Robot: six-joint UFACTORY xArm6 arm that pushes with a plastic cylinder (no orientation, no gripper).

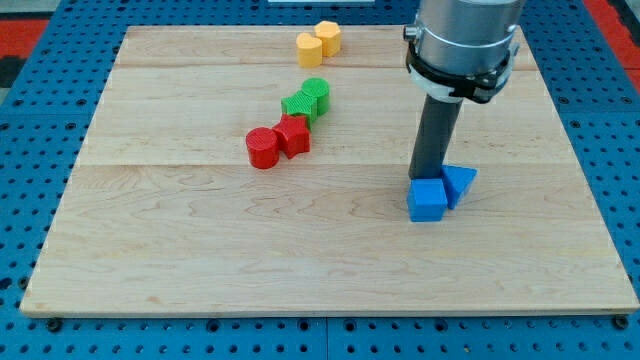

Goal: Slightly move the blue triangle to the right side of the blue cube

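Currently, item: blue triangle (461,182), touching the blue cube (428,200) at its upper right on the surface (200,250); my tip (427,176), no fingers fitted, stands just behind the cube, so a careless push risks dragging both blocks together.

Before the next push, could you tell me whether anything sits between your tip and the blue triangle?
Nothing visible does: my tip is right behind the blue cube, and the blue triangle sits just to the view's right, touching the cube.

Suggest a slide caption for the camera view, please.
My tip behind the blue cube, with the blue triangle touching its right.
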